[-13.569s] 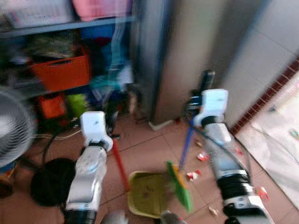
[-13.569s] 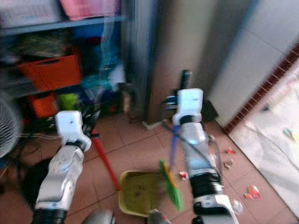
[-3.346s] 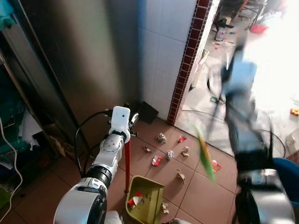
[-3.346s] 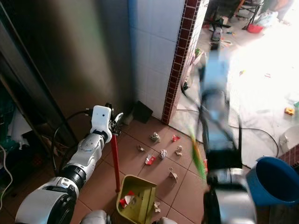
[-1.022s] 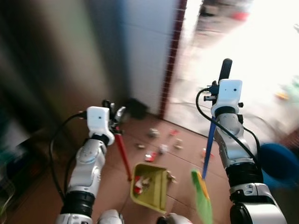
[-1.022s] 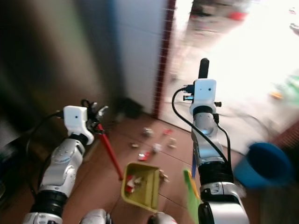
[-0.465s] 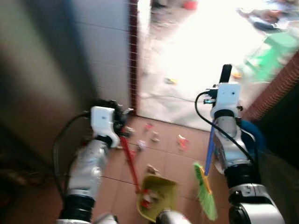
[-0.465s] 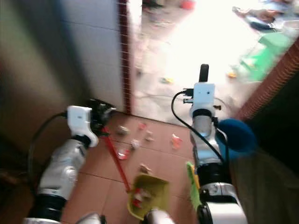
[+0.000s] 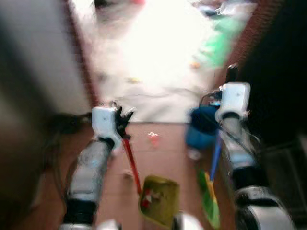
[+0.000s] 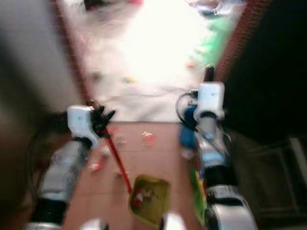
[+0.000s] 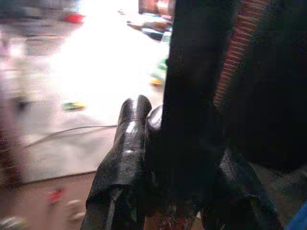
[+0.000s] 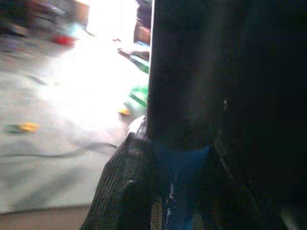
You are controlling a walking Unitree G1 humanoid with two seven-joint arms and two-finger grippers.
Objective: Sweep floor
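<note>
We judge the sweeping partly done: the dustpan [image 9: 159, 200], low at centre frame, already carries some red and pale scraps, while several bits of litter [image 9: 153, 138] lie loose on the tiled floor [image 9: 163, 163] above it (the head views are blurred, so we cannot count them). The left gripper [image 9: 121, 120], at left of centre, is closed around the dustpan's red handle [image 9: 130, 163]; in the left wrist view its fingers [image 11: 125, 143] wrap the dark top of that handle. The right gripper [image 9: 229, 81], at upper right, is clamped on the broom [image 9: 211, 191], whose blue shaft runs down to green bristles at lower right, beside a blue bucket [image 9: 201, 127]. What remains, we judge, is brushing the loose scraps into the pan.
</note>
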